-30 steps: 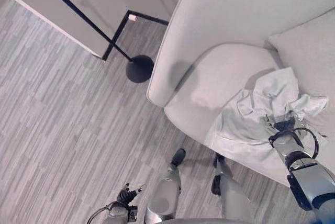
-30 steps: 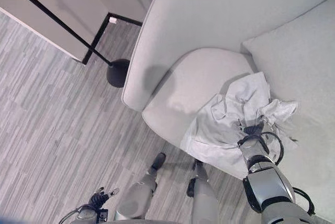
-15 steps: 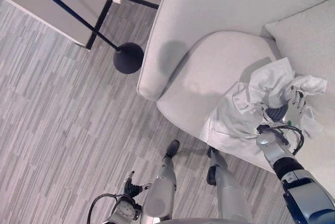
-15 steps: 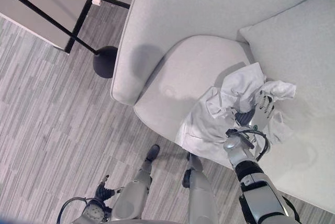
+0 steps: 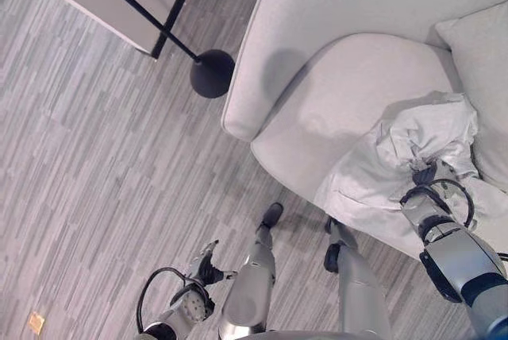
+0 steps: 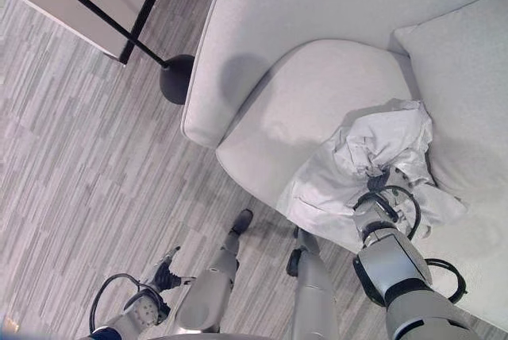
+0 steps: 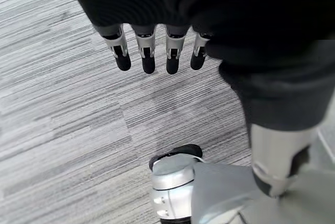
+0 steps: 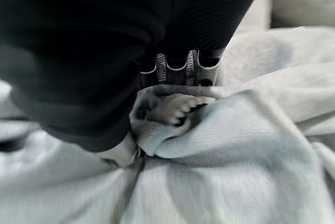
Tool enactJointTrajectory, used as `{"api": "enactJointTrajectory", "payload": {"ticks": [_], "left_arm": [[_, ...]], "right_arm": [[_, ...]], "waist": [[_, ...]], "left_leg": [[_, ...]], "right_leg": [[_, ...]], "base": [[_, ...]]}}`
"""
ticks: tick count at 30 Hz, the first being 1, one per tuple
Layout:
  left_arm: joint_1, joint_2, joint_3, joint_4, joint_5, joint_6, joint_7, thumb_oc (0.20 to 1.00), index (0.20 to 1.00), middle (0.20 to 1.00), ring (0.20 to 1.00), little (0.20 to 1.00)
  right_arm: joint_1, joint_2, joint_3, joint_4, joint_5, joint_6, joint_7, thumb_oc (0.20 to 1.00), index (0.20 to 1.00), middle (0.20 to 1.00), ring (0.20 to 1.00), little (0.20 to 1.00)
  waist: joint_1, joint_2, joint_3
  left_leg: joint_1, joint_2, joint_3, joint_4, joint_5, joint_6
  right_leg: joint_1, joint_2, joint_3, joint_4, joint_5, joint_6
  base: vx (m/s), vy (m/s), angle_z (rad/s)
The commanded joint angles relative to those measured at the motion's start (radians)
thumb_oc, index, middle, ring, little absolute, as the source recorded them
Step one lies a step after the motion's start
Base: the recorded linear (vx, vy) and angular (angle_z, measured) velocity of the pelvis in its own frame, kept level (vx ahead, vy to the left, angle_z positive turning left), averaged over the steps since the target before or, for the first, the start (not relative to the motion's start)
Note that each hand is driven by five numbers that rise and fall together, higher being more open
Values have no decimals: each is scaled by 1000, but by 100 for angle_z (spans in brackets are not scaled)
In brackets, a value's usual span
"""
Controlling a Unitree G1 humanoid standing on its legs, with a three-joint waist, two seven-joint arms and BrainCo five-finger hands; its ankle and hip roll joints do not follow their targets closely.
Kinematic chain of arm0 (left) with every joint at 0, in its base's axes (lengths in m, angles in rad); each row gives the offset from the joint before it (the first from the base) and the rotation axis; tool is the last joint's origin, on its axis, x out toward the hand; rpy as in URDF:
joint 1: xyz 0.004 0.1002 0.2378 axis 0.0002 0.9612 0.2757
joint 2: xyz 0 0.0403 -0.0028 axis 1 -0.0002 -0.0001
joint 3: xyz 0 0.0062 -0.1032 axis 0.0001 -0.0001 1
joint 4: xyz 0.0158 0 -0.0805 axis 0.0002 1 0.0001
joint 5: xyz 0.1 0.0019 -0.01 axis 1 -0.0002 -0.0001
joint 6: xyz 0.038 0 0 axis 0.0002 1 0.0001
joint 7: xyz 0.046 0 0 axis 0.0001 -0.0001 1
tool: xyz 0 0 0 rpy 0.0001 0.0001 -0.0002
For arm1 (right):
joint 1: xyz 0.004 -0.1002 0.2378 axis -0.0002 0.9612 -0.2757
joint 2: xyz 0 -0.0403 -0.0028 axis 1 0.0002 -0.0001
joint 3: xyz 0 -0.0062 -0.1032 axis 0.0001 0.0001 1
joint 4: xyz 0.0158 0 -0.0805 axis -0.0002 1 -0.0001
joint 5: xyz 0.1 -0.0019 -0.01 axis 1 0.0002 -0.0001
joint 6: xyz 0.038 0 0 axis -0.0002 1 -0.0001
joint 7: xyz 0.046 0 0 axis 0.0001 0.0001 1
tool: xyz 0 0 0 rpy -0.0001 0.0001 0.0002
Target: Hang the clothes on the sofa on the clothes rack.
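Note:
A pale grey-white garment [image 5: 373,173] lies crumpled at the front of the light grey sofa seat [image 5: 341,94], one edge hanging over the front. My right hand [image 5: 425,175] is sunk into the bunched middle of it. In the right wrist view its fingers [image 8: 178,68] curl into a fold of the garment [image 8: 251,145] and pinch it. My left hand [image 5: 205,259] hangs low over the floor, away from the sofa, its fingers [image 7: 148,51] straight and holding nothing. A black pole on a round black base [image 5: 212,74] stands on the floor left of the sofa.
The sofa's curved arm [image 5: 246,94] lies between the seat and the black base. A grey cushion [image 5: 484,62] leans at the back right of the seat. A wall corner with a black floor frame [image 5: 178,14] stands behind the pole. Grey plank floor [image 5: 95,181] spreads to the left.
The camera has shifted. Half a second ago my right hand's fingers were spread above the garment; now they are down in the cloth and curled on it, and the garment is more bunched.

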Motion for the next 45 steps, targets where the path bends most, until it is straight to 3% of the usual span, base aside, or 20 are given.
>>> {"api": "enactJointTrajectory", "payload": {"ticks": [1, 6, 10, 13, 14, 15, 18, 19, 22, 27, 33, 37, 38, 41, 42, 43, 45], "left_arm": [[12, 7, -41, -23, 45, 2, 9, 1000, 1000, 1000, 1000, 1000], [7, -7, -47, -12, 46, 15, 3, 1000, 1000, 1000, 1000, 1000], [-15, -32, -20, 63, 11, 34, -3, 1000, 1000, 1000, 1000, 1000], [-37, -56, 17, 131, -32, 53, -11, 1000, 1000, 1000, 1000, 1000], [-39, -69, 37, 148, -61, 63, -26, 1000, 1000, 1000, 1000, 1000], [-37, -68, 37, 148, -61, 63, -27, 1000, 1000, 1000, 1000, 1000], [12, -59, 52, 119, -43, 74, -50, 1000, 1000, 1000, 1000, 1000], [15, -59, 51, 117, -43, 74, -50, 1000, 1000, 1000, 1000, 1000], [81, -23, 75, 65, 2, 82, -105, 1000, 1000, 1000, 1000, 1000], [118, 0, 118, 46, 1, 94, -156, 1000, 1000, 1000, 1000, 1000], [154, 6, 220, -40, -176, 100, -202, 1000, 1000, 1000, 1000, 1000], [171, 51, 273, -203, -303, 91, -228, 1000, 1000, 1000, 1000, 1000], [188, 96, 338, -344, -360, 80, -197, 1000, 1000, 1000, 1000, 1000], [170, 130, 402, -416, -285, 67, -108, 1000, 1000, 1000, 1000, 1000], [170, 130, 402, -416, -285, 67, -108, 1000, 1000, 1000, 1000, 1000], [126, 154, 426, -416, -198, 66, 3, 1000, 1000, 1000, 1000, 1000], [80, 154, 439, -393, -181, 63, 65, 1000, 1000, 1000, 1000, 1000]], "right_arm": [[90, 66, 16, 42, -57, -1, 128, 200, 200, 200, 200, 200], [132, 76, -49, 32, 33, -29, 129, 200, 200, 200, 200, 200], [183, 110, -187, -97, 382, -154, 165, 200, 200, 200, 200, 200], [241, 204, -238, -306, 696, -276, 230, 200, 200, 200, 200, 200], [302, 255, -206, -470, 822, -325, 303, 200, 200, 200, 200, 200], [307, 255, -204, -474, 823, -324, 302, 200, 200, 200, 200, 200], [414, 239, -151, -859, 935, -392, 401, 200, 200, 200, 200, 200], [418, 238, -150, -863, 934, -390, 399, 200, 200, 200, 200, 200], [444, 167, -171, -1140, 955, -415, 455, 200, 200, 200, 200, 200], [374, 128, -199, -1285, 967, -417, 469, 200, 200, 200, 200, 200], [118, 88, -146, -1328, 973, -392, 461, 200, 200, 200, 200, 200], [-73, 37, -117, -1308, 969, -363, 438, 200, 200, 200, 200, 200], [-157, 13, -102, -1320, 981, -357, 418, 200, 200, 200, 200, 200], [-198, -10, -93, -1371, 972, -368, 403, 200, 200, 200, 200, 200], [-198, -10, -93, -1371, 972, -368, 403, 200, 200, 200, 200, 200], [-218, -17, -80, -1410, 975, -393, 391, 200, 200, 200, 200, 200], [-231, -19, -67, -1437, 971, -405, 382, 200, 200, 200, 200, 200]], "waist": [[26, 73, 17], [9, 67, 14], [-18, 37, -3], [-40, -4, -14], [-49, -36, -27], [-49, -36, -27], [-60, -96, -69], [-60, -95, -68], [-53, -121, -136], [-39, -132, -213], [-17, -150, -311], [-10, -164, -344], [-10, -180, -359], [-17, -200, -372], [-17, -200, -372], [-27, -214, -383], [-33, -219, -387]], "left_leg": [[39, -4, 62, -161, 135, 77], [59, 0, 72, -161, 125, 77], [94, 12, 85, -161, 109, 77], [131, 31, 108, -161, 91, 74], [165, 46, 122, -161, 78, 71], [168, 46, 123, -161, 78, 71], [239, 63, 138, -161, 80, 63], [243, 64, 138, -161, 79, 63], [350, 83, 147, -161, 47, 63], [436, 96, 152, -161, 43, 57], [509, 110, 178, -161, 39, 51], [530, 117, 201, -161, 39, 50], [537, 119, 207, -161, 42, 49], [546, 124, 209, -161, 43, 44], [546, 124, 209, -161, 43, 44], [549, 126, 213, -161, 45, 39], [551, 126, 215, -161, 44, 37]], "right_leg": [[38, -32, -19, 163, -226, 64], [55, -26, -19, 158, -223, 64], [93, -18, -11, 144, -218, 65], [134, -8, 3, 119, -204, 64], [176, -1, 13, 87, -188, 62], [179, 0, 14, 85, -187, 62], [276, -3, 22, 5, -133, 63], [283, -2, 21, 1, -131, 63], [399, 10, 37, -49, -128, 68], [497, 20, 49, -102, -124, 71], [581, 29, 78, -178, -102, 76], [604, 31, 97, -195, -93, 76], [609, 30, 101, -198, -87, 77], [618, 32, 101, -207, -82, 77], [619, 32, 101, -207, -82, 77], [621, 35, 105, -212, -79, 79], [620, 36, 109, -213, -77, 78]], "base": [[0, 0, 0], [0, 0, 0], [5, 0, -1], [15, -4, -4], [36, -11, -21], [50, -16, -30], [51, -10, -28], [54, -1, -15], [161, -6, -5], [139, 36, -15], [102, 53, -9], [48, 36, -21], [28, 25, -15], [38, -12, -12], [51, -31, 2], [29, -17, -4], [22, -15, -7]]}}
